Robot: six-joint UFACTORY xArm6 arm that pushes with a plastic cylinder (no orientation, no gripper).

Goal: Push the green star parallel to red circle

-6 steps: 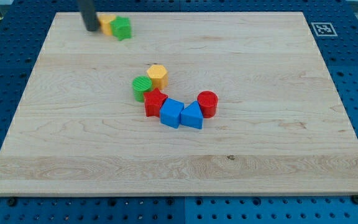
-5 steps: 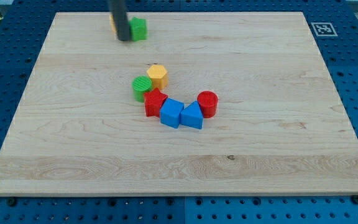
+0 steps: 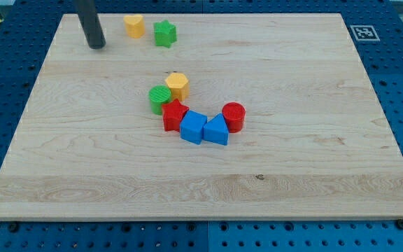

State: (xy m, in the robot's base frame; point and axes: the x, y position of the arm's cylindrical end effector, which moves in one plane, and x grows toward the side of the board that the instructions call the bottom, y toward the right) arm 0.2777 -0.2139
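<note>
Wood: a pale wooden tabletop (image 3: 313,168) is carrying all the blocks, and is sitting on a blue pegboard (image 3: 5,70).
Green star (image 3: 164,33): lying near the view's top edge, left of centre, just right of a yellow block (image 3: 134,25) with a narrow gap showing between them.
Red circle (image 3: 234,116): sitting near the middle, at the right end of a cluster, well apart from the green star and lower in the view.
Cluster: a blue triangle (image 3: 216,131) is touching the red circle; a blue cube (image 3: 193,127) is sitting just left of the triangle; a red star (image 3: 175,114) is pressing against the cube; a green cylinder (image 3: 160,99) and a yellow hexagon (image 3: 178,85) are sitting above the red star.
My tip (image 3: 96,46): resting on the tabletop near the top left corner, left of the yellow block, touching no block.
Claw: none is showing; the arm is ending in a plain dark rod, so apart or together cannot be told.
Marker: a black-and-white square tag (image 3: 363,32) is sitting at the top right.
</note>
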